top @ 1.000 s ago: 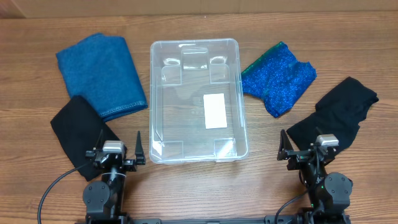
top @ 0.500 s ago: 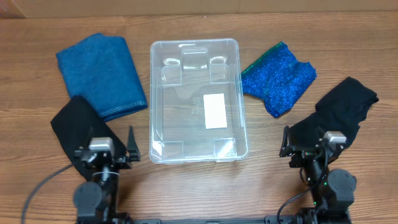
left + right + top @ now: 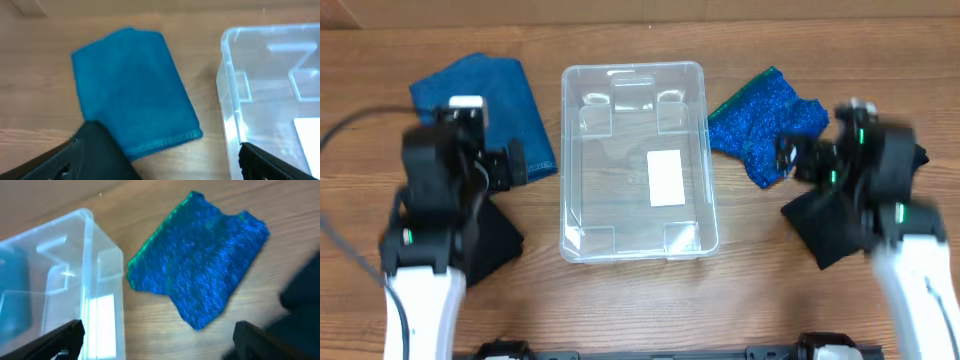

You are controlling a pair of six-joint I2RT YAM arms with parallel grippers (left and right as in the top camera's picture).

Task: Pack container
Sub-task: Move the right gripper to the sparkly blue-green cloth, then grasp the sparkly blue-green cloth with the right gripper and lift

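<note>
Toward the left edge, above the near corner of the blue towel (image 3: 525, 120): left gripper (image 3: 515, 163), fingers spread wide, holding nothing. Just right of it, midway between the left and right edges: the container (image 3: 610, 190), open side up. Further right, over the sparkly blue cloth (image 3: 760, 125): right gripper (image 3: 788, 160), likewise spread wide, container wall close on its left.

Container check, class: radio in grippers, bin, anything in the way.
Left gripper open, empty. Right gripper open, empty. Container empty, unobstructed. Blue towel, sparkly cloth lie outside.
</note>
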